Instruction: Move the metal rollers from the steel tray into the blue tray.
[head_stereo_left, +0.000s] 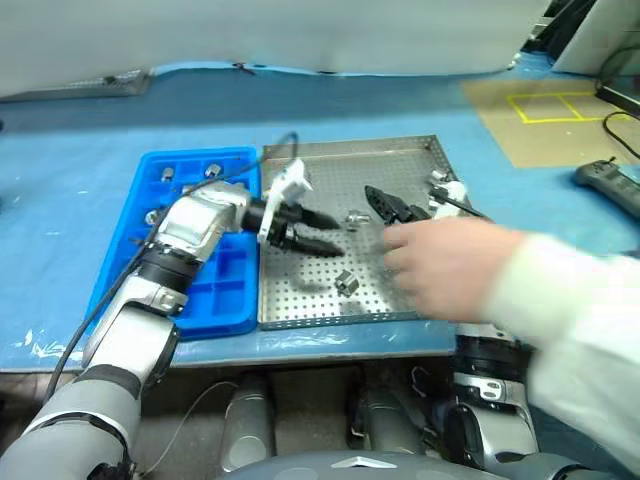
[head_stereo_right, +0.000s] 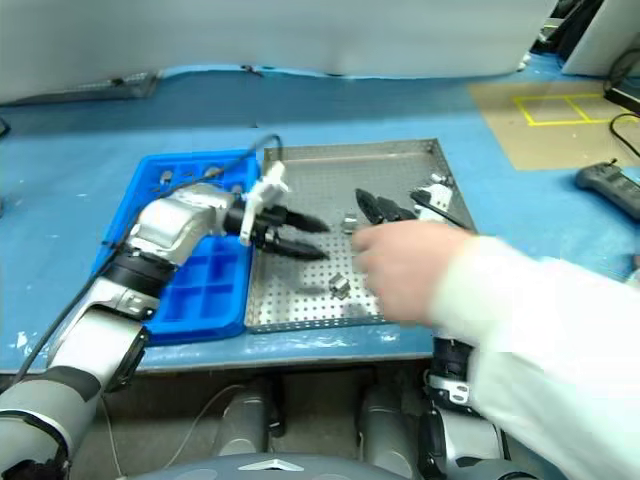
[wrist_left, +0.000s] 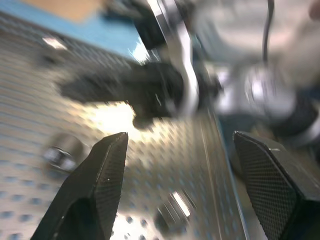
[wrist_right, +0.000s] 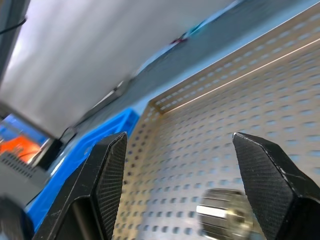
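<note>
The steel tray lies on the blue table with the blue tray touching its left side. Three metal rollers rest on the perforated floor, and others sit in the blue tray's far compartments. My left gripper reaches in over the steel tray's left part, pointing right, open and empty. My right gripper hovers over the tray's middle, open, facing the left one. In the right wrist view a roller lies ahead of the open fingers.
A person's hand in a white sleeve reaches over the steel tray's right half, covering my right wrist. A dark handset lies at the far right. A brown board with yellow tape sits behind it.
</note>
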